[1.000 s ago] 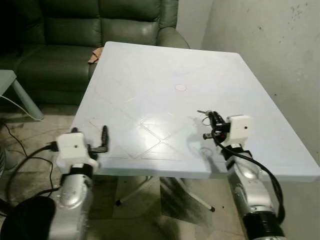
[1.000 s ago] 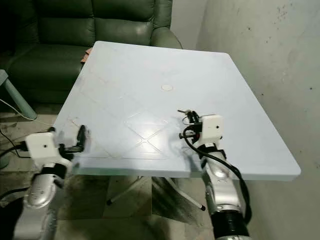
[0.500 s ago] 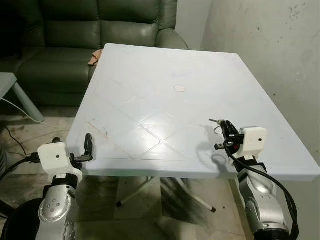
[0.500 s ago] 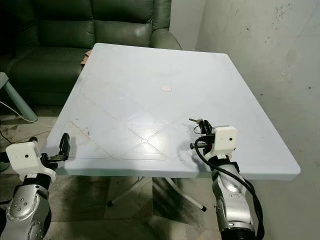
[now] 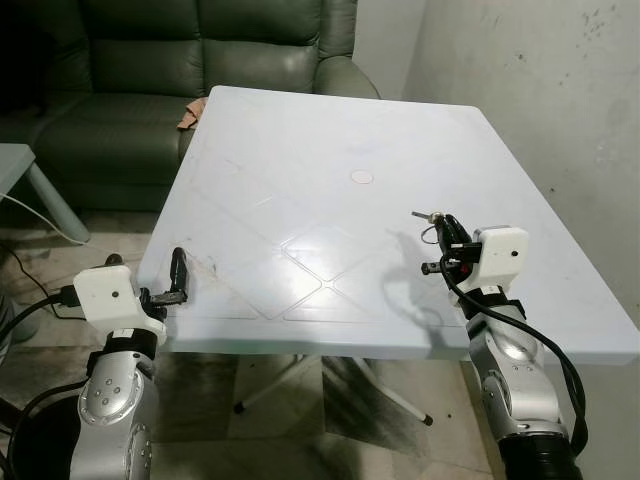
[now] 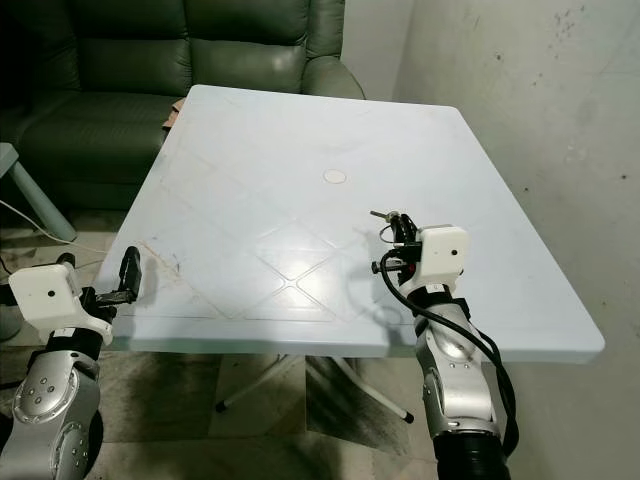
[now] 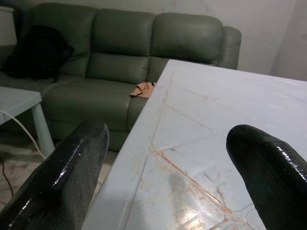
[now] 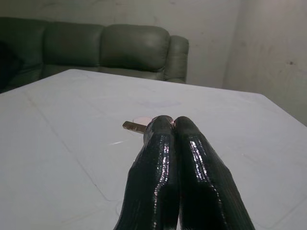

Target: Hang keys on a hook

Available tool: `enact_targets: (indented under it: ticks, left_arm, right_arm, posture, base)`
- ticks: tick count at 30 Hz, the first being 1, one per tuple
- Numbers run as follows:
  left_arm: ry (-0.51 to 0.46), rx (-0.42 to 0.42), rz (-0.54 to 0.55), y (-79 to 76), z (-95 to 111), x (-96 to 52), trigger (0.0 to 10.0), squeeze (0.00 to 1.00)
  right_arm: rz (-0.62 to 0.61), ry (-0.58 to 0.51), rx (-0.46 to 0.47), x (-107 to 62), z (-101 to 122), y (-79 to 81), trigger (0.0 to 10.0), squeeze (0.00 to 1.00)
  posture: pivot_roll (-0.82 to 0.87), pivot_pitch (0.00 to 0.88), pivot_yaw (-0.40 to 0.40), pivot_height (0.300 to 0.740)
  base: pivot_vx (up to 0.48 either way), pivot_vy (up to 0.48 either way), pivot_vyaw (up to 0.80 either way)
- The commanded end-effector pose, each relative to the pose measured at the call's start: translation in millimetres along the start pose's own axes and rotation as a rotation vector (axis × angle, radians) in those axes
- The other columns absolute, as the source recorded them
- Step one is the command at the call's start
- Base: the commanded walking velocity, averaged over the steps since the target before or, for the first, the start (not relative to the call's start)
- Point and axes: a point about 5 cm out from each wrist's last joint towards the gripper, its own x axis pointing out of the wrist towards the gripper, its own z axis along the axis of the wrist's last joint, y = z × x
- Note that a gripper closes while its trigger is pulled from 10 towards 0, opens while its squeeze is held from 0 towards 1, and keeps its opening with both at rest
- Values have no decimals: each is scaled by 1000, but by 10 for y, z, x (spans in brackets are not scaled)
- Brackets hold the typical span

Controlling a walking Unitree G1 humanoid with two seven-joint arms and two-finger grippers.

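Note:
The keys [image 5: 428, 217] are a small metal bunch with a wire ring, held well above the white table [image 5: 300, 150] near its front right. My right gripper [image 5: 445, 228] is shut on them, and a key end [image 8: 134, 126] pokes out past the closed black fingertips [image 8: 168, 125]. Over the table's front left corner, my left gripper [image 5: 178, 272] stands open with nothing between its fingers [image 7: 72, 163].
A dark green sofa [image 5: 200, 60] stands behind the table, with an orange cloth [image 5: 187, 113] on its seat. A bare grey wall [image 5: 560, 90] runs along the right. A small pale side table [image 5: 12, 160] and a white cable [image 5: 35, 220] lie at the left.
My right gripper has carried the keys a little to the right and upward. The left gripper has moved a little to the left, still over the table's front left corner.

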Motion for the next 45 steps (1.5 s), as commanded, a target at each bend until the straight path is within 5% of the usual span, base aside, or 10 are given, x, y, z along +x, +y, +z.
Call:
enact_targets:
  ticks: [1,45]
  left_arm:
    - [2,-3,10,3,8,26,10000,0]
    - [16,-8,-8,-110,-19,80,10000,0]
  right_arm:
    - [-4,2,-2,30,14,1,10000,0]
    - [34,66,-14,96,-71,57,10000,0]
  posture:
    - [14,55,-51,740]
    - [27,25,-59,740]
  base:
    - [0,0,0]
    - [0,0,-720]
